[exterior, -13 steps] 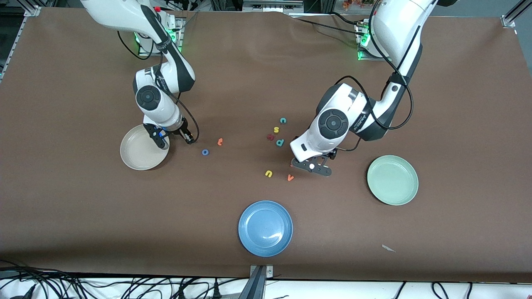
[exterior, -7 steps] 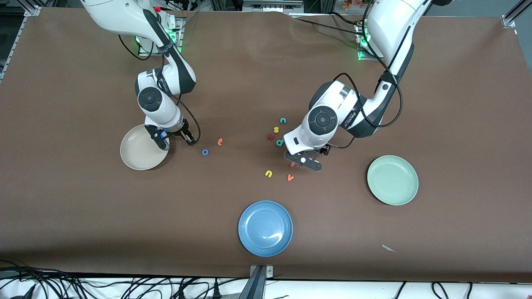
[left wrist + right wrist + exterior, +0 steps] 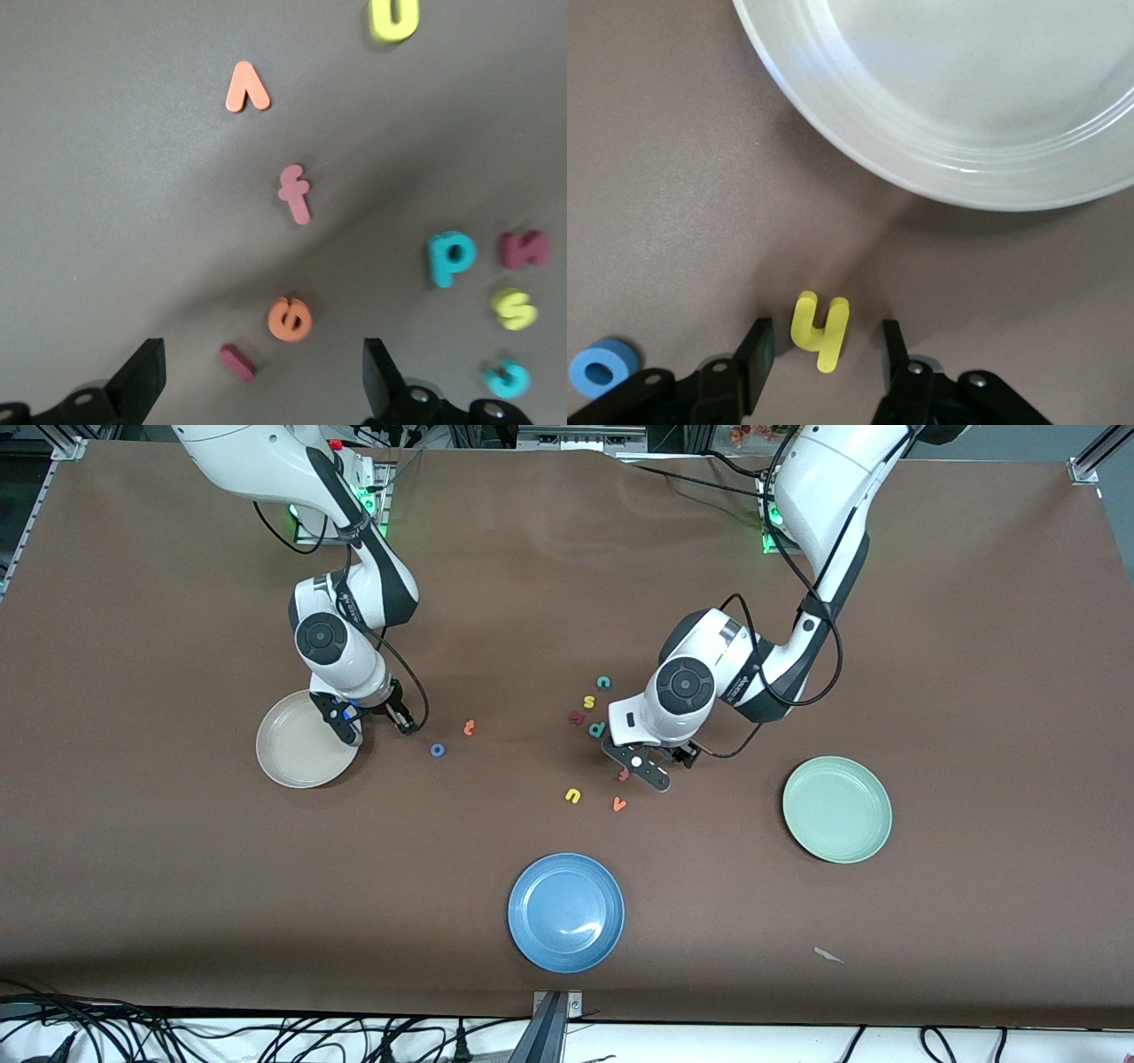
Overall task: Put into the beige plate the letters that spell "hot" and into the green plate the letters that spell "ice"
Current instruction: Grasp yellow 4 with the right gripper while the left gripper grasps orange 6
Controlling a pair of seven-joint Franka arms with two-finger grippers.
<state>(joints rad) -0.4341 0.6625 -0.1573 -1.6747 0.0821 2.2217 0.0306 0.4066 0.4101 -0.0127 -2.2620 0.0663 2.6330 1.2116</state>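
The right tool [image 3: 822, 350] is held half-spread beside the beige plate [image 3: 283, 757], with the yellow h [image 3: 820, 329] lying flat on the table between its fingers, not yet gripped. The blue o [image 3: 437, 750] and orange t [image 3: 469, 728] lie nearby. The left tool [image 3: 261, 376] is spread wide over the dark red i [image 3: 238, 363] and orange e [image 3: 290, 318], the i's long axis slanted across the gap. The green plate [image 3: 837, 809] lies well apart.

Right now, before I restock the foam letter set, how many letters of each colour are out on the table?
Yellow: 3 (h, s, u)
Orange: 3 (t, v, e)
Teal: 2 (c, p)
Blue: 1 (o)
Red or dark red: 3 (i, f, another dark red letter)
Total: 12
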